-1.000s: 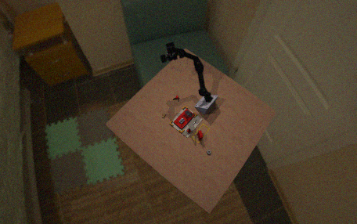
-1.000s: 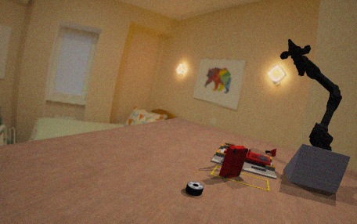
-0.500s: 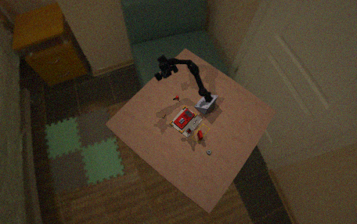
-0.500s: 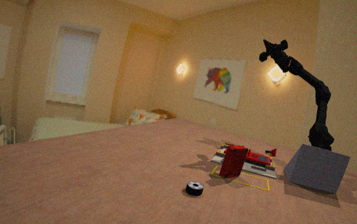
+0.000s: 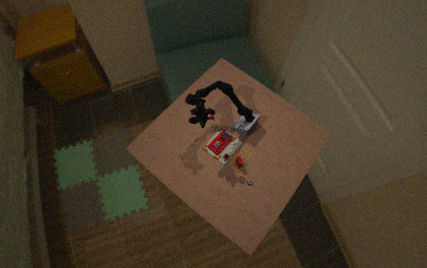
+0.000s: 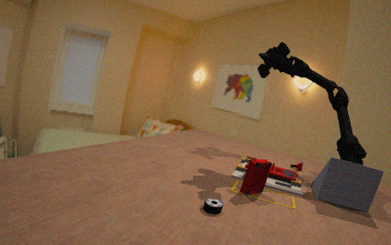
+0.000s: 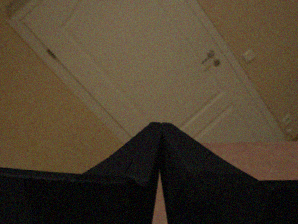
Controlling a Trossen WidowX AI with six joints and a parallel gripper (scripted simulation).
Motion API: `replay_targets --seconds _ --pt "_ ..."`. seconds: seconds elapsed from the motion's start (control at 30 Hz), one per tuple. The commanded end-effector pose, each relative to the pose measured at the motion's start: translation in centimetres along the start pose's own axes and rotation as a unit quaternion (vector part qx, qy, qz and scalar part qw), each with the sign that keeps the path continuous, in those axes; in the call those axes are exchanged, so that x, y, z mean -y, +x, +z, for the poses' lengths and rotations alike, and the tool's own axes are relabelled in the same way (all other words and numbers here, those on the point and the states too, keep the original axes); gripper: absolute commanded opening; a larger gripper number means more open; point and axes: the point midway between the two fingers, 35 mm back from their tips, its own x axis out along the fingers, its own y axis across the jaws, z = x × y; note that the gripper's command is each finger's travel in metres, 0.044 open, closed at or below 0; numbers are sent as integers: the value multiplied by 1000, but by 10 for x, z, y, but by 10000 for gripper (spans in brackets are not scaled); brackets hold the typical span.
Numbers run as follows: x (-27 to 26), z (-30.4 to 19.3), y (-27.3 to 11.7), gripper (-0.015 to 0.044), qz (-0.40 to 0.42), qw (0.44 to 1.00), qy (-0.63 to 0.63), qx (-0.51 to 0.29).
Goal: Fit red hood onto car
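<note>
The red hood (image 5: 239, 161) (image 6: 255, 177) stands up on edge beside the jig, leaning slightly, at one end of a yellow outline (image 6: 294, 202) on the table. The red chassis (image 5: 214, 149) (image 6: 279, 172) sits in the white jig (image 6: 296, 189). A small pale block, apparently the engine, shows on its deck in the top view; the pegs are too small to make out. My gripper (image 5: 202, 126) (image 6: 260, 55) (image 7: 160, 132) is shut and empty, high above the table and away from the hood. The wrist view shows its fingertips together against a door.
A black and white wheel-like ring (image 5: 250, 182) (image 6: 213, 206) lies on the near side of the hood. A small red part (image 5: 212, 117) (image 6: 298, 166) lies on the far side of the jig. A tiny yellowish piece (image 5: 196, 140) lies nearby. The grey arm base (image 6: 348, 184) stands close to the jig.
</note>
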Motion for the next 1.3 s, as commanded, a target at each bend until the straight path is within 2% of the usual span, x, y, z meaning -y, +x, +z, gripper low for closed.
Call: replay_targets --seconds 0.0,0.27,0.5,0.73,0.9,1.0,1.27 --pt "10 -39 46 0 -26 996 9 -83" --pt "21 -123 115 0 -84 966 0 -246" --pt "24 -206 155 0 -136 908 -47 -394" --pt "24 -291 176 0 -186 812 -134 -536" --pt "23 -356 180 0 -219 697 -242 -639" --pt "23 -372 179 0 -227 657 -279 -663" --pt "25 -374 179 0 -227 657 -279 -663"
